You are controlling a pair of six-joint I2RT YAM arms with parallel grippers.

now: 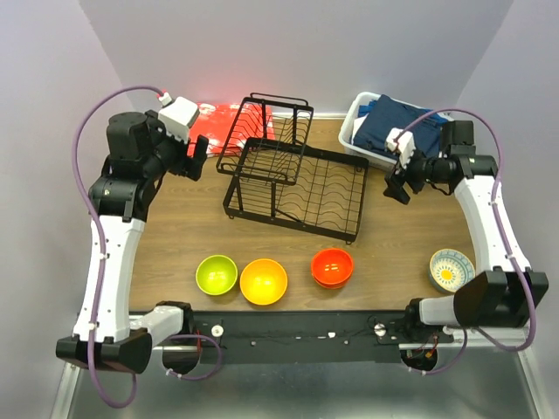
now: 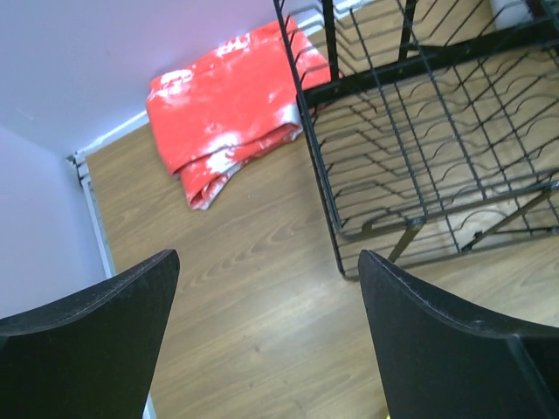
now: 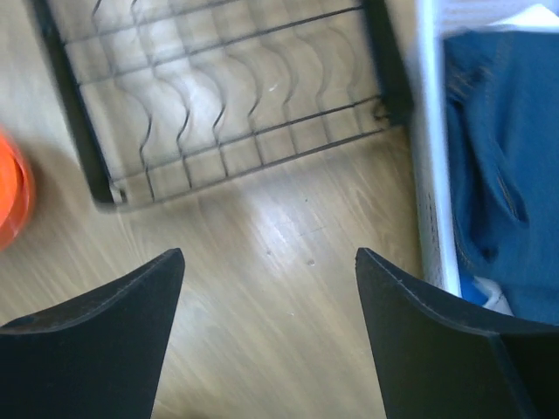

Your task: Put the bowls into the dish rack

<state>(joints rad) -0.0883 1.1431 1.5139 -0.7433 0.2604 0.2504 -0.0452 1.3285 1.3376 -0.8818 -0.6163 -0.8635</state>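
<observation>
Four bowls sit along the table's near edge: lime green (image 1: 217,274), yellow-orange (image 1: 263,281), red-orange (image 1: 332,267) and a white one with blue pattern (image 1: 451,270). The black wire dish rack (image 1: 297,179) stands mid-table and holds no bowls. It also shows in the left wrist view (image 2: 437,131) and the right wrist view (image 3: 227,96). My left gripper (image 1: 194,160) is open and empty, raised left of the rack (image 2: 266,262). My right gripper (image 1: 397,186) is open and empty, right of the rack (image 3: 269,257). An edge of the red-orange bowl (image 3: 10,196) shows in the right wrist view.
A folded red cloth (image 1: 218,122) lies at the back left behind the rack; it also shows in the left wrist view (image 2: 229,113). A white plastic basket (image 1: 358,131) with blue cloth (image 1: 406,127) stands at the back right, close to my right gripper (image 3: 432,175).
</observation>
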